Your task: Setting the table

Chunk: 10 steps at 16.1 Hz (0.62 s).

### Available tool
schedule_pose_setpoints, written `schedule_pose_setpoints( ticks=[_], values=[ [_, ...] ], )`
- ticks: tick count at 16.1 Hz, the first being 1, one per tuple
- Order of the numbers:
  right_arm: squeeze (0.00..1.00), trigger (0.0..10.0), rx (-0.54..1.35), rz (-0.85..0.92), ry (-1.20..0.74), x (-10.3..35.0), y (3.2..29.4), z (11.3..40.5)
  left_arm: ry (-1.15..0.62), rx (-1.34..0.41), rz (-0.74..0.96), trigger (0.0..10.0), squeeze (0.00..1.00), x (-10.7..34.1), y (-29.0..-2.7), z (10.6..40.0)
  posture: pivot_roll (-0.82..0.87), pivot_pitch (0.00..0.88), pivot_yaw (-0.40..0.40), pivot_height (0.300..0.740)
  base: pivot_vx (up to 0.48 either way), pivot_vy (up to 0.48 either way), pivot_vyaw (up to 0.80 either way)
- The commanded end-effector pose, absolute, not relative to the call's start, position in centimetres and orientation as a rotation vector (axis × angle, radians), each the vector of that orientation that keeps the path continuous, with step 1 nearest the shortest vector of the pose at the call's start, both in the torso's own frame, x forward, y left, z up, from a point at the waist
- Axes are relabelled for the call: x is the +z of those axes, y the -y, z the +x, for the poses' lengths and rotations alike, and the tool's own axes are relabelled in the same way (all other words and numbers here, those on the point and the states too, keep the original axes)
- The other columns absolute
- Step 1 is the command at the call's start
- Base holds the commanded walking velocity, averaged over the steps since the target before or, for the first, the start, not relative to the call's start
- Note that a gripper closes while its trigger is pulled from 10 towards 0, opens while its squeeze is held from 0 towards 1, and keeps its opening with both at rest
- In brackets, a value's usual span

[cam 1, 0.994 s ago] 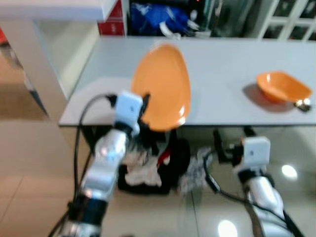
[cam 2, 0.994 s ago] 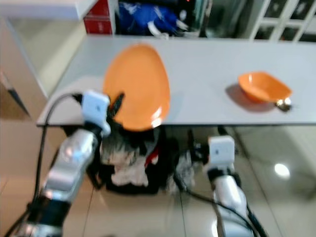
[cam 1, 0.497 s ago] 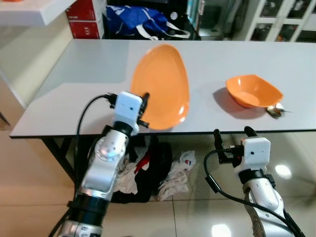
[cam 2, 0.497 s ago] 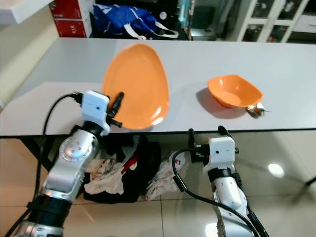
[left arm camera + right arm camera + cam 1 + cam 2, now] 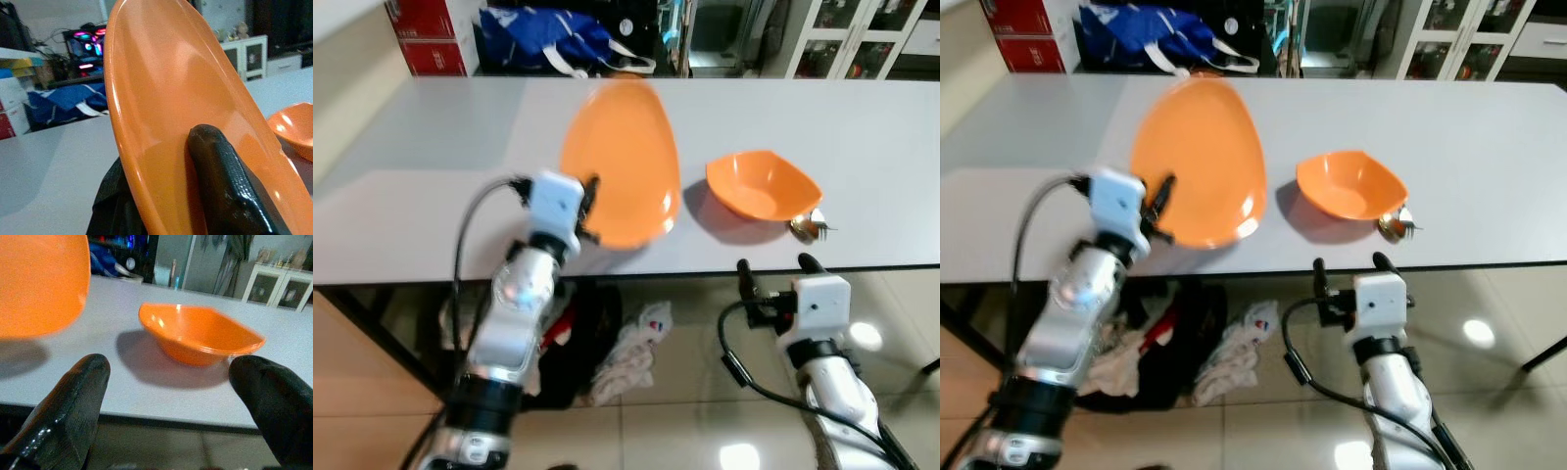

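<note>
Long grey table (image 5: 431,147) ran across the view, dark edge along its near side, thin black legs below. Glossy beige tile floor (image 5: 705,392) under it, with bright light spots reflected at the right. Pile of clothes (image 5: 626,352) and a dark bag (image 5: 1170,362) lay on the floor beneath the table. Behind the far edge: blue bag (image 5: 543,29) with white straps, red boxes (image 5: 421,29) at the left, white glass-door cabinet (image 5: 862,34) at the right, a dark doorway between. Pale wall (image 5: 342,78) at far left. Room evenly lit.
</note>
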State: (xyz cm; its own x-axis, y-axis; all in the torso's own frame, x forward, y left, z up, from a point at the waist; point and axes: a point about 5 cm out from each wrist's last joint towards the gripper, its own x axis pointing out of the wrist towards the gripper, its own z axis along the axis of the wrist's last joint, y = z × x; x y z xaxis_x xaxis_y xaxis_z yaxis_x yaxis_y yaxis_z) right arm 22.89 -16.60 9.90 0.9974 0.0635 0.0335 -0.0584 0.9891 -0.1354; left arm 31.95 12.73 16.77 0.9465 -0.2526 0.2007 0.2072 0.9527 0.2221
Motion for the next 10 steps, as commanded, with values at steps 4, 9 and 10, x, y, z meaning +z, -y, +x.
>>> schedule_pose_setpoints(
  ticks=[4, 9, 10],
  values=[
    [0.00, 10.0, 0.067, -0.133, 0.036, 9.9, 16.6, 22.8, 0.243, -0.353, 0.058, 0.0, 0.00, 20.0, -11.0, 34.3, -0.03, 0.034, -0.004, 0.740, 0.000, 0.000, 0.00],
    [0.00, 10.0, 0.071, -0.124, 0.039, 9.9, 16.2, 22.8, 0.046, -0.362, -0.404, 0.0, 0.00, 20.1, -8.1, 37.6, -0.04, 0.027, 0.003, 0.740, 0.000, 0.000, 0.00],
    [0.00, 10.0, 0.070, -0.124, 0.038, 9.9, 16.2, 22.7, -0.058, -0.293, -0.547, 0.0, 0.00, 18.7, -8.0, 38.6, -0.06, 0.022, 0.003, 0.740, 0.000, 0.000, 0.00]
  ],
)
